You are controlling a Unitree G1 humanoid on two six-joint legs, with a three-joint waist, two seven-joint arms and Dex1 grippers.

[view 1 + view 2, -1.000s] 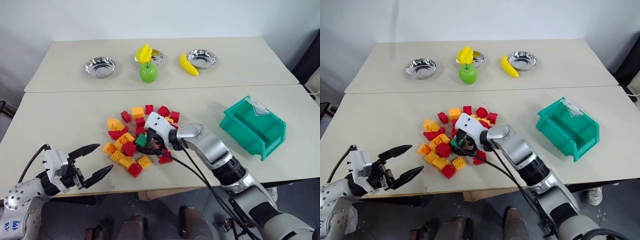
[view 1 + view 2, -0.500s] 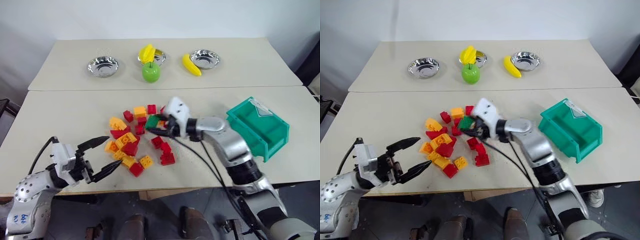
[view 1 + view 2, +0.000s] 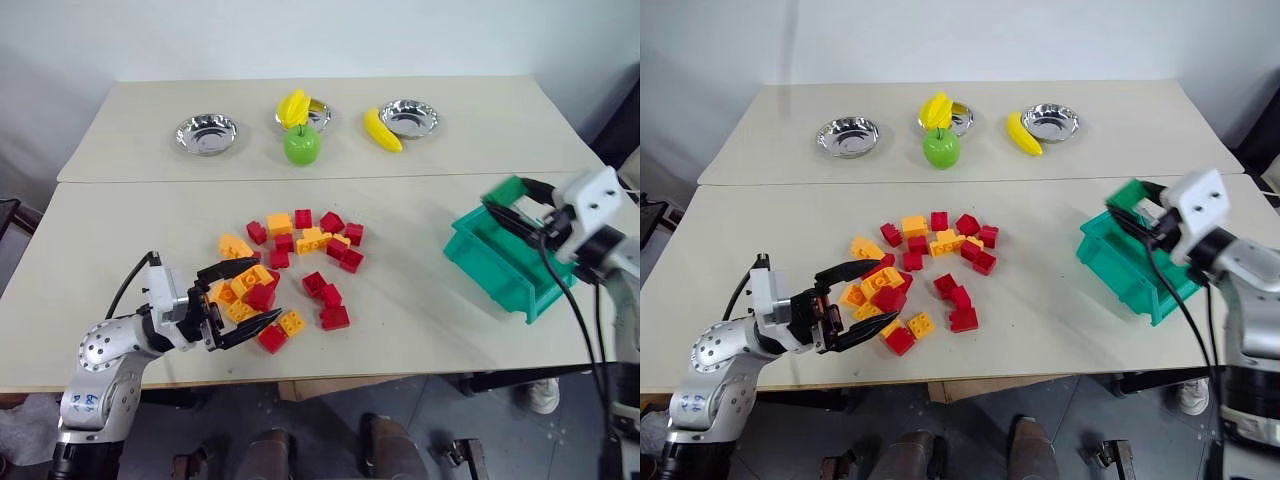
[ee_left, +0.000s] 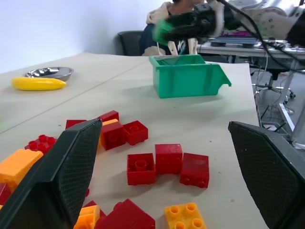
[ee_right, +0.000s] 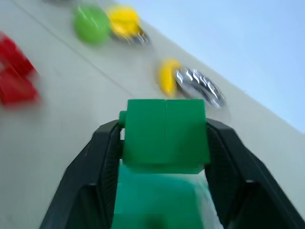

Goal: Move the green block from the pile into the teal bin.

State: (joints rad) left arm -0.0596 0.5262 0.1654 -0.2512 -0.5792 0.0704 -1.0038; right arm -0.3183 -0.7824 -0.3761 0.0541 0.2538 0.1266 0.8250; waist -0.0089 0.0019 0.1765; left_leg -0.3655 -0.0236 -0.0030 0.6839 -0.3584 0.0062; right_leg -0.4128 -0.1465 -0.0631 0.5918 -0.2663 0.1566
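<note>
Green block: the green block (image 5: 164, 134) is clamped between the two black fingers of the right gripper (image 3: 512, 200), off the table, at the far right of the scene.
Block vs bin: held above the left, far rim of the teal bin (image 3: 480, 262); in the right wrist view teal shows directly under the block. Whether it is fully over the cavity or just over the rim I cannot tell.
Move ahead (judgement): carry is nearly done; what remains is a short shift right and nearer so the block sits squarely over the bin's hollow, then a release.
Bin axis: long side runs from far-left to near-right across the near table; open top faces up.
Right gripper: jaws part-closed on the block, pressing its two side faces; a stud shows at its left side, against the left finger.
Left gripper: the left gripper (image 3: 240, 297) hangs with fingers spread wide and nothing between them, at the near-left edge of the pile (image 3: 290, 262).
Nearer arm: right arm by far; the left is well apart from the bin, the whole pile between them.
Pile: red, orange and yellow bricks scattered mid-table; no green brick among them.
Far table: three silver bowls (image 3: 206, 132), an apple (image 3: 301, 146), a banana (image 3: 379, 130), another yellow fruit by the middle bowl.
Writing: a white label (image 3: 533, 210) on the bin, too small to read; no brand legible anywhere.
</note>
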